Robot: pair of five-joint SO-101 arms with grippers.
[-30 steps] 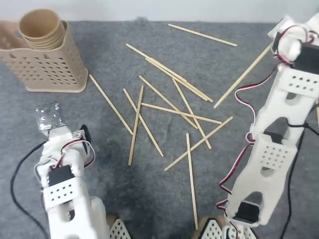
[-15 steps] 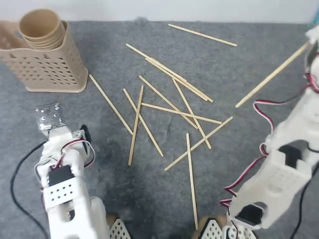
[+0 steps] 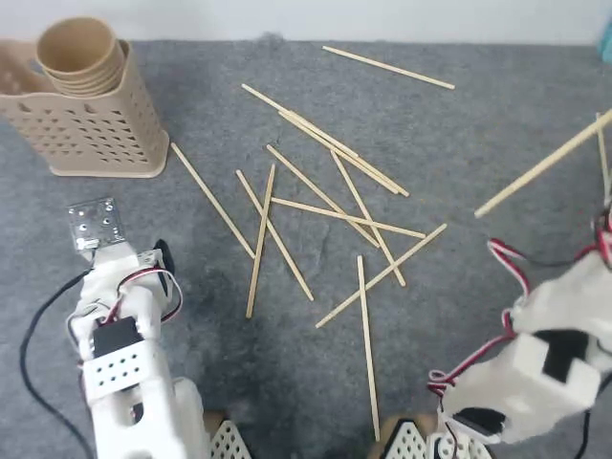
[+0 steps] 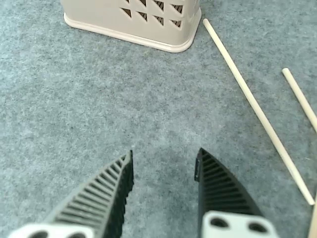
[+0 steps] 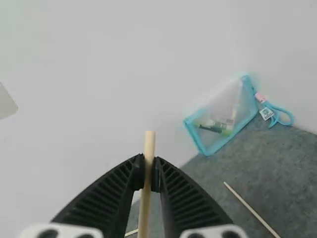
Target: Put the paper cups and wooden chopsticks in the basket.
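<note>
A beige slotted basket (image 3: 91, 124) stands at the far left with stacked paper cups (image 3: 81, 53) in it. Several wooden chopsticks (image 3: 320, 196) lie scattered over the middle of the grey carpet. My right gripper (image 5: 147, 159) is shut on one chopstick (image 5: 148, 141), which in the high view hangs slanted at the right edge (image 3: 545, 164). The right arm (image 3: 540, 368) sits at the near right. My left gripper (image 4: 163, 158) stands open just above bare carpet, a short way in front of the basket (image 4: 133, 22), with a chopstick (image 4: 252, 101) lying beside it.
A blue transparent pouch (image 5: 228, 114) lies by the white wall beyond the carpet's edge. One more chopstick (image 3: 387, 67) lies apart at the back, another thin one (image 3: 602, 158) at the right edge. The left arm (image 3: 120, 330) occupies the near left.
The right arm has swung right and drawn back toward the near edge, carrying the gripped chopstick off to the right. The left arm has not moved.
</note>
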